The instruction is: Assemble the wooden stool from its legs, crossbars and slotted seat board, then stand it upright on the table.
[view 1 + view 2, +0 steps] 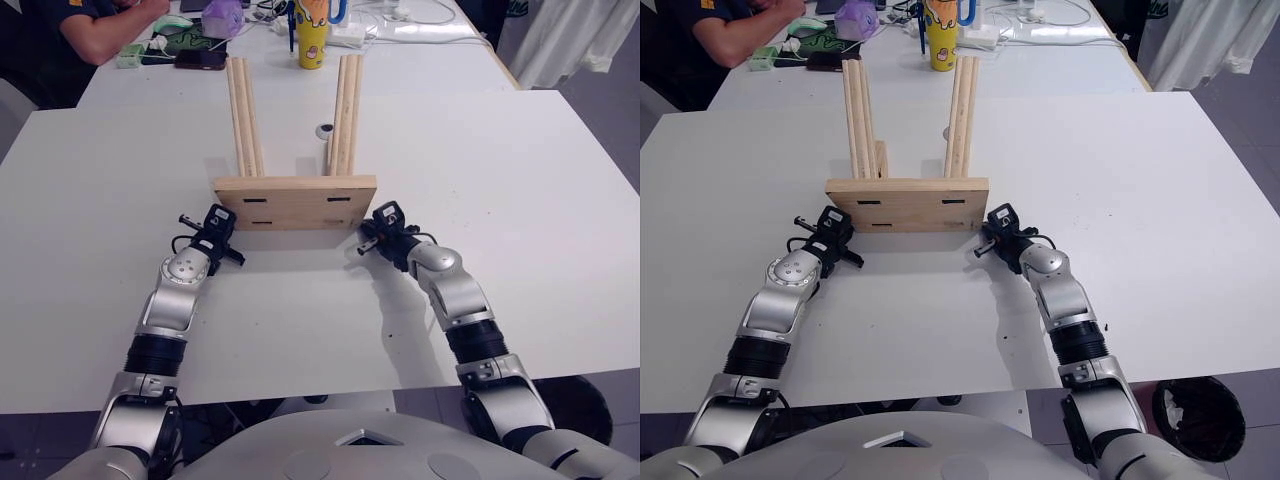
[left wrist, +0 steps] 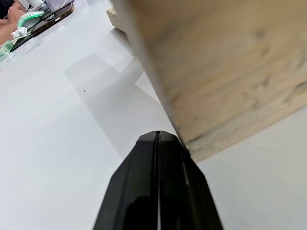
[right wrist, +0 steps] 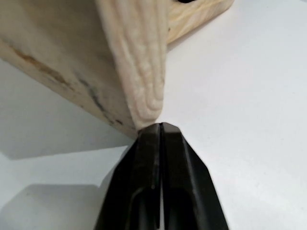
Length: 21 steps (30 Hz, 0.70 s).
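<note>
Wooden stool (image 1: pixel 295 183) of pale timber lies on its side on the white table (image 1: pixel 520 200).

Head views: the rectangular slotted seat board (image 1: pixel 908 205) stands on one long edge with its slotted face towards the robot. Two pairs of long light-wood legs (image 1: pixel 245 115) run flat along the table from the board's far face. The parts appear joined, and standing the stool upright is judged outstanding. The left gripper (image 1: pixel 222 222) sits at the board's lower left corner and the right gripper (image 1: pixel 376 228) at its lower right corner, both low on the table. Judged purpose: one tip at each bottom corner, so the board can be steadied or levered evenly from both ends.

Left wrist view: the left gripper's black fingers (image 2: pixel 139 182) are pressed together with nothing between them. Their tip touches the board's bottom edge where it meets the table.

Right wrist view: the right gripper's fingers (image 3: pixel 182 172) are likewise closed on nothing, and the tip touches the board's rounded corner.

Neither gripper holds the stool. Contact is by tip only, so a push could slide the stool rather than tip it.
</note>
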{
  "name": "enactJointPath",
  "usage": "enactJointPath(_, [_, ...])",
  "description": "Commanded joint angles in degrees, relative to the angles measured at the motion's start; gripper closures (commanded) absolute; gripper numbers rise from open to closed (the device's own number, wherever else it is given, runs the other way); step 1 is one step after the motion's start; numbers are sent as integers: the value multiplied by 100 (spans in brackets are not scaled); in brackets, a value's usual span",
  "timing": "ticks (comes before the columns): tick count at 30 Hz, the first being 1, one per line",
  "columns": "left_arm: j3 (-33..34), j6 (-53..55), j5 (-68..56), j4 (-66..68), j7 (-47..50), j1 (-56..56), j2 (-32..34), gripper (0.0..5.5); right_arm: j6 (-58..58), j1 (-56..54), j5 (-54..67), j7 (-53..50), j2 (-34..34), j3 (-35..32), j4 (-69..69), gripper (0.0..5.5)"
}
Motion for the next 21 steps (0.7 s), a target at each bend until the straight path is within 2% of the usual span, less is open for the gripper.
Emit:
enactJointPath(1, [-119, -19, 3, -101, -86, -17, -58, 546, 83, -5, 77, 68, 93, 41, -47, 550])
enactJointPath(9, [-158, 308, -135, -889, -200, -194, -135, 546, 598, -203, 373, 205, 248, 18, -1068, 550])
enactJointPath(21, [86, 1328, -375, -2446, -336, -991, -123, 546, 1279, -870, 799, 232, 307, -385, -2039, 550])
